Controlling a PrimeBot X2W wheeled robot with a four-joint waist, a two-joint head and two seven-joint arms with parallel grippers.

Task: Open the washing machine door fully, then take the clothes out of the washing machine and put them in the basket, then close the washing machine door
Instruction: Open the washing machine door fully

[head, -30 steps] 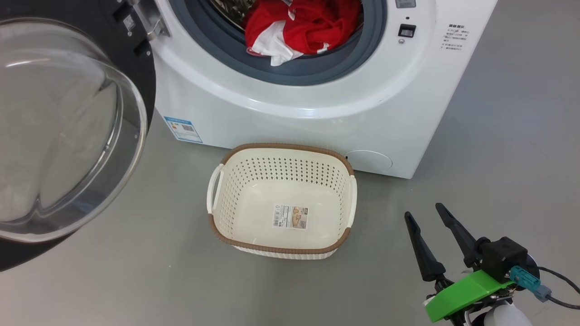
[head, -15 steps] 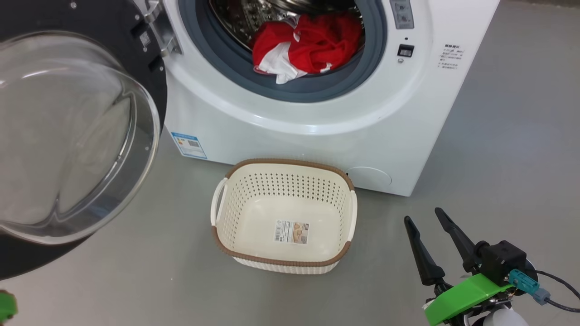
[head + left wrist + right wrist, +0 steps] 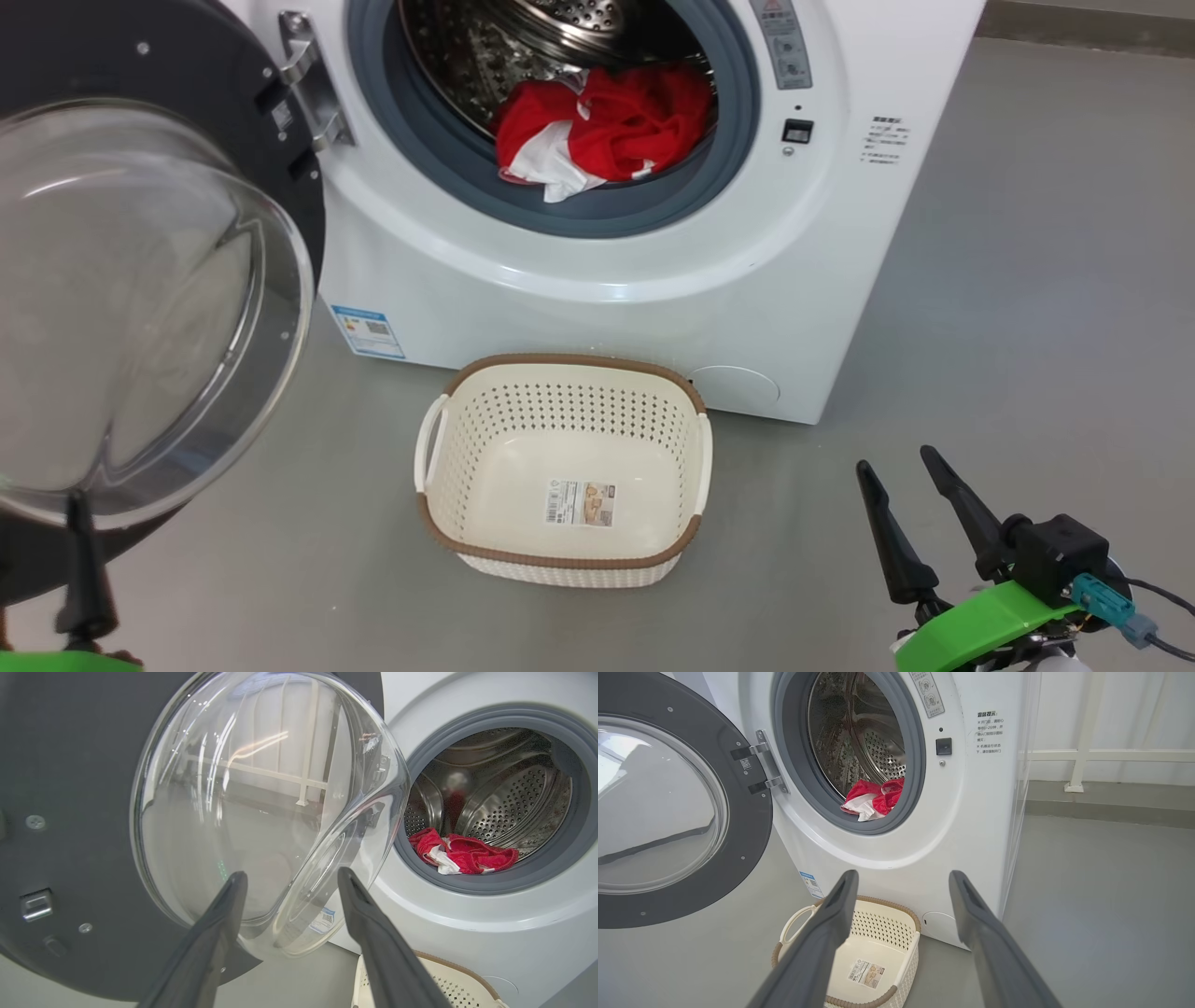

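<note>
The washing machine (image 3: 607, 308) stands with its drum open. Its door (image 3: 140, 308) is swung out to the left, glass bowl facing me. The red and white clothes (image 3: 597, 131) lie at the drum's front lip, also seen as clothes (image 3: 467, 856) and clothes (image 3: 873, 800). On the floor before the machine sits the cream basket (image 3: 569, 359), holding just a paper label. My left gripper (image 3: 290, 873) is open, close in front of the door's glass (image 3: 261, 812), holding nothing. One of its fingers (image 3: 79, 560) shows at the lower left. My right gripper (image 3: 896, 462) is open and empty, right of the basket.
Grey floor (image 3: 1027, 280) spreads to the right of the machine and around the basket. A white railing and a low kerb (image 3: 1083, 756) run behind the machine's right side. The open door overhangs the floor on the left.
The head camera has tilted up, so more of the drum shows and everything sits lower. A left gripper finger has risen into the lower left corner. The right gripper stays open.
</note>
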